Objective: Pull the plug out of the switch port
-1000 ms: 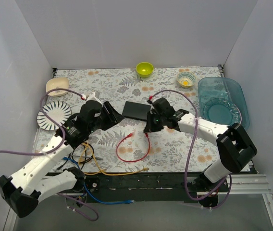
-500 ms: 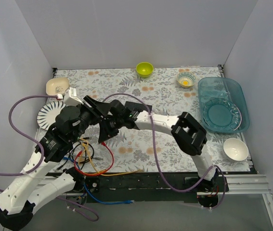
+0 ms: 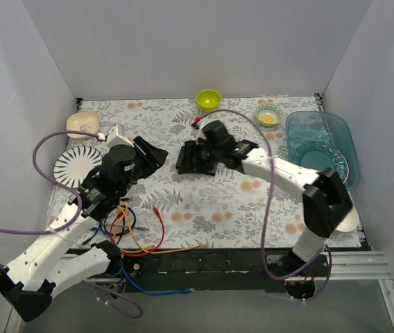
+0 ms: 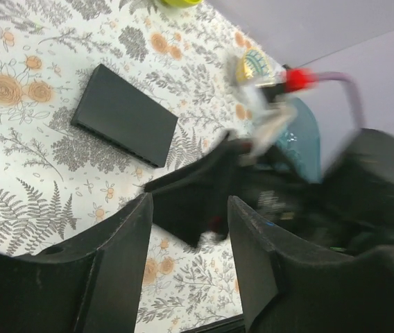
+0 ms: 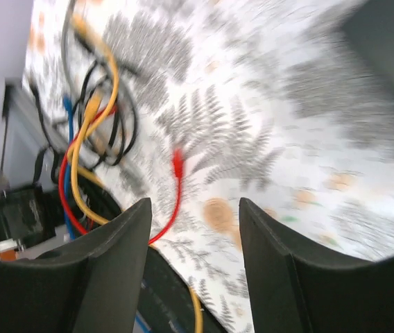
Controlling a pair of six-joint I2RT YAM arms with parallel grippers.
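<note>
The black switch (image 4: 124,114) lies flat on the flowered mat; in the top view my right gripper (image 3: 189,158) hangs over it and hides most of it. The red plug (image 3: 157,210) (image 5: 177,163) lies loose on the mat at the end of its red cable, well apart from the switch, and nothing holds it. My right gripper (image 5: 193,267) is open and empty, with its jaws wide apart. My left gripper (image 3: 157,154) (image 4: 189,267) hovers just left of the switch, also open and empty. A blurred part of the right gripper shows beyond its fingers.
A tangle of yellow, blue, black and red cables (image 3: 119,223) lies at the near left. A striped plate (image 3: 78,165) and a beige dish (image 3: 82,123) are at the left. At the back are a green bowl (image 3: 209,100) and a small patterned bowl (image 3: 268,115). A teal tray (image 3: 320,146) is at the right.
My right gripper carried the red plug left toward the cable tangle, opened and let it go, then swung back over the switch. The left gripper shifted slightly.
</note>
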